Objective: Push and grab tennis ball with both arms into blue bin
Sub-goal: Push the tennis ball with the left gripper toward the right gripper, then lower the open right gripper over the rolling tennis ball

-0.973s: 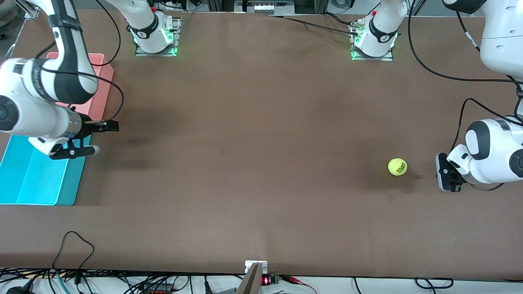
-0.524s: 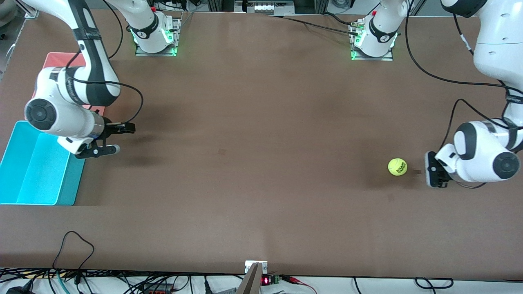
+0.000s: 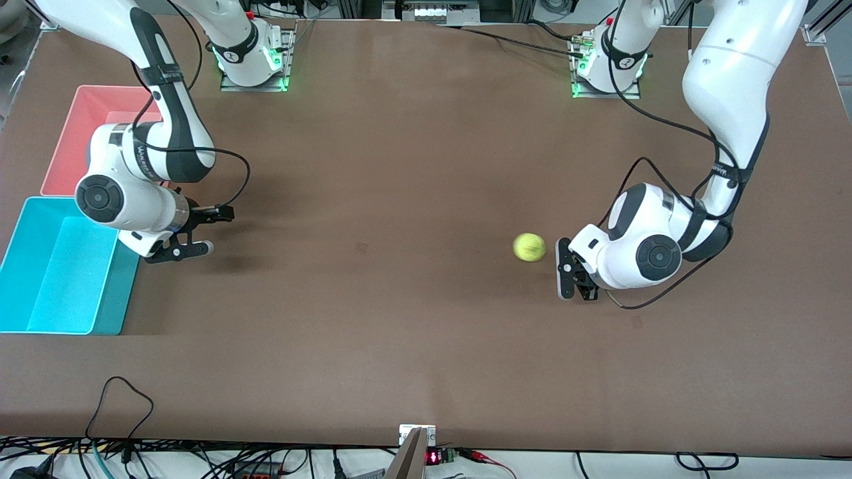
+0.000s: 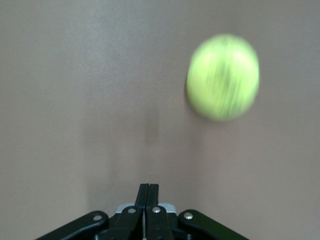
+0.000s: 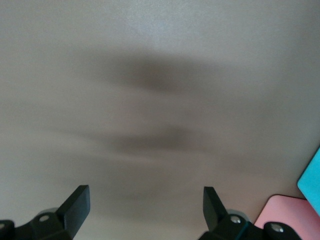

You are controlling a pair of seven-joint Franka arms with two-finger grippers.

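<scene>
left gripper [image 3: 566, 269], clenched, just knocked the tennis ball [image 3: 530, 247] off toward the tabletop's middle; right gripper [image 3: 212, 231] waits spread by the blue bin [image 3: 13, 253].

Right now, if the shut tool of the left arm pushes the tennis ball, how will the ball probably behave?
The tennis ball is round and lies free on the bare table, so it will probably roll away easily. Its fuzzy skin likely gives the left tool little slip. The narrow shut tip may send it off to one side if it hits off-centre.

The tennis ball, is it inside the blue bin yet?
No, the ball lies on the bare table beside the shut left gripper, toward the left arm's end from the blue bin.
</scene>
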